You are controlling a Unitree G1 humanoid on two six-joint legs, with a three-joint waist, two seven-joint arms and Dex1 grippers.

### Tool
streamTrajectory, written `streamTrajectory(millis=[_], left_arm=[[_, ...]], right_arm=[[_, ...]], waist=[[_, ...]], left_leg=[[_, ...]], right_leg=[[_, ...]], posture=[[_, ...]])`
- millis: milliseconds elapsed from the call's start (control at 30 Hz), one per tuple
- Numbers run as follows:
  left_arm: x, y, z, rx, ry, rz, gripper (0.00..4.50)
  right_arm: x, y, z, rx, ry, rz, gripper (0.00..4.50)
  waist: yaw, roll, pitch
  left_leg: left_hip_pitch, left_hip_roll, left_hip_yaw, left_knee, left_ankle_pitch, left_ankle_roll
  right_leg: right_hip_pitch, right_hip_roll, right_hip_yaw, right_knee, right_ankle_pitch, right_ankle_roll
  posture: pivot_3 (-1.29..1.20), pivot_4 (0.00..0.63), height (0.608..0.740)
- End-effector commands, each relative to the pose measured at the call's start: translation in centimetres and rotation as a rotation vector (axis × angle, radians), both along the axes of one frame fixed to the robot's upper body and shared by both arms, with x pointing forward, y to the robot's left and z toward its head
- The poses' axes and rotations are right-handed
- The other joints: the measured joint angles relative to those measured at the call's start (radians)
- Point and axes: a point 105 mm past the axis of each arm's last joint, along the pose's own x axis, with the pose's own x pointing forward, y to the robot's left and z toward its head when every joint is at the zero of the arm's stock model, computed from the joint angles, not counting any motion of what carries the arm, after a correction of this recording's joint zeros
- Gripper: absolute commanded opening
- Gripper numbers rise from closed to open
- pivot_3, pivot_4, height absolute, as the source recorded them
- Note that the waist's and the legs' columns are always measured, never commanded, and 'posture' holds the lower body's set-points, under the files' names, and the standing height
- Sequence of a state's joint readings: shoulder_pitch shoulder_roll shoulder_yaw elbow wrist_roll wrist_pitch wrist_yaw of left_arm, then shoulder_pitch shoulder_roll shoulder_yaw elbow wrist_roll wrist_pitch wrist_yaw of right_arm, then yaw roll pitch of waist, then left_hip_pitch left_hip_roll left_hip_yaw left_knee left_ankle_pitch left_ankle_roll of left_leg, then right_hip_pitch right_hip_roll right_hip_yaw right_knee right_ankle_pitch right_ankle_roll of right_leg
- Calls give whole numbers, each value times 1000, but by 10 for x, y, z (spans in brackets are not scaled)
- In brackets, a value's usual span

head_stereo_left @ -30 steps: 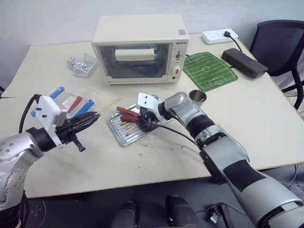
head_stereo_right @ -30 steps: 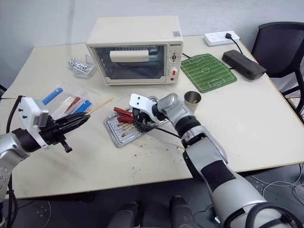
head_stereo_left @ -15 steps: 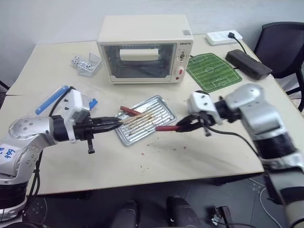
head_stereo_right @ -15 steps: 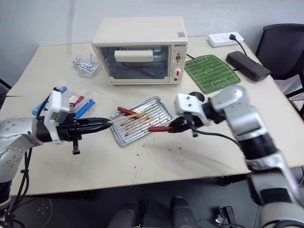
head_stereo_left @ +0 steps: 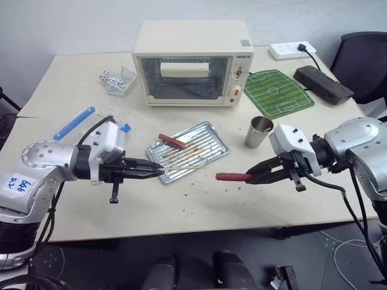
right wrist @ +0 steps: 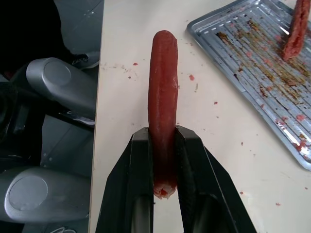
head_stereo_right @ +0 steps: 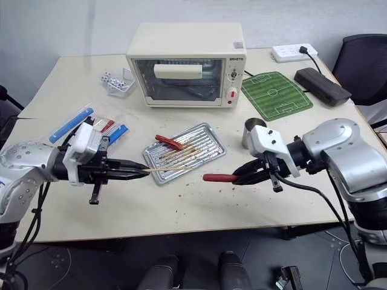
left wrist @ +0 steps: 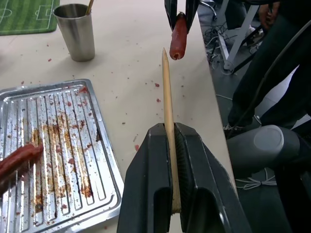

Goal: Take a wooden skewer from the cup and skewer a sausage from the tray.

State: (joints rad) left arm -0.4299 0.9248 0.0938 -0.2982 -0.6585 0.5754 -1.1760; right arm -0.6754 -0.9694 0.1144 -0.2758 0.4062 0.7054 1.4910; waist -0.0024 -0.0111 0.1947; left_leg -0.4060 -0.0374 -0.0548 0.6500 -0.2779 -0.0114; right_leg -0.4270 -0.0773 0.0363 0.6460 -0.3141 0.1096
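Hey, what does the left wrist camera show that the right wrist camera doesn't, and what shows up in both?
Left wrist view alone: the left gripper shut on the wooden skewer, its tip aimed at the sausage's end with a gap between them, and the cup standing beyond the tray with another stick in it.

Right wrist view alone: the right gripper seen along its own fingers, clamping the sausage lengthwise.

Both: the held sausage, the stained tray on the table, and the second sausage lying in the tray.
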Motion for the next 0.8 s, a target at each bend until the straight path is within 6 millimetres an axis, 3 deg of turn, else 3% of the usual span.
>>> streamTrajectory(millis=[33, 333, 800], left_arm=[[0, 0, 5, 7, -26, -15, 0], [-3, -4, 4, 6, -24, -34, 0], [-1, -7, 6, 8, -40, -39, 0]], right_arm=[[-2, -1, 12, 26, -42, -16, 551], [4, 2, 16, 56, -46, -38, 551], [-7, 17, 23, 100, -33, 6, 551]], waist=[[-1, 0, 0], [0, 0, 0], [0, 0, 0]], left_leg=[[0, 0, 0, 0, 0, 0], [0, 0, 0, 0, 0, 0], [0, 0, 0, 0, 0, 0]], right_leg=[[0, 0, 0, 0, 0, 0], [0, 0, 0, 0, 0, 0], [0, 0, 0, 0, 0, 0]], posture=[[0, 150, 740], [0, 150, 740], [0, 150, 740]])
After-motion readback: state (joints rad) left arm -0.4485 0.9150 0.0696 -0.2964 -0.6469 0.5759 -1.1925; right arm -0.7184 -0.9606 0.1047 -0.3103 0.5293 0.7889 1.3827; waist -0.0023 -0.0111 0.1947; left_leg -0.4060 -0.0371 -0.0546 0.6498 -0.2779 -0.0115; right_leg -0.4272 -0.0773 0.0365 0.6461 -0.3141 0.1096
